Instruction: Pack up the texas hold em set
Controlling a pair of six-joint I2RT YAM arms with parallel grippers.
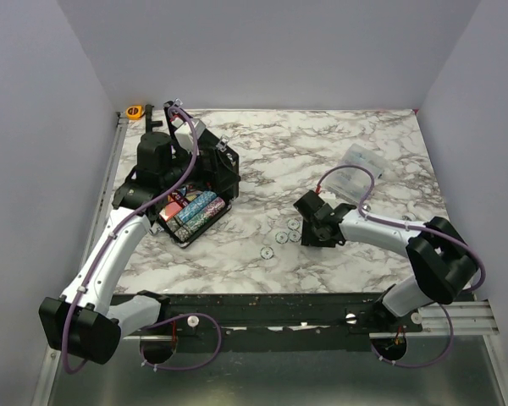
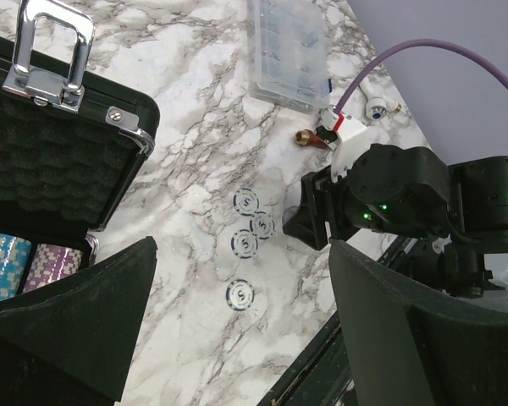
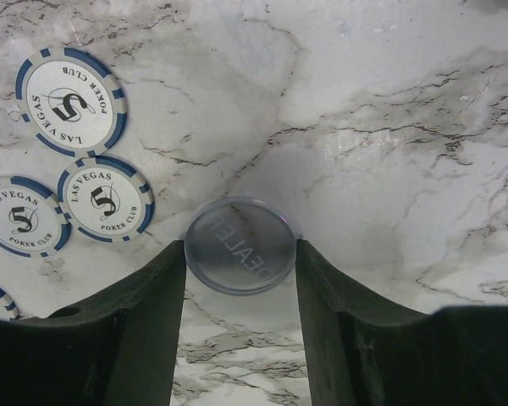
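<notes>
We see the right claw (image 3: pixel 240 252) closed on the clear dealer disc (image 3: pixel 240 245) over the marble table (image 1: pixel 364 127), loose blue-and-white chips (image 3: pixel 71 101) just left of it, and farther left the left claw (image 2: pixel 242 245) wide open and empty beside the open black case (image 1: pixel 220 165) of stacked chips.

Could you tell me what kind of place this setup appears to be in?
Probably a robot test cell rather than a home: plain grey walls box in a marble-patterned table, and the left arm and right arm are bolted to a rail at its near edge.
</notes>
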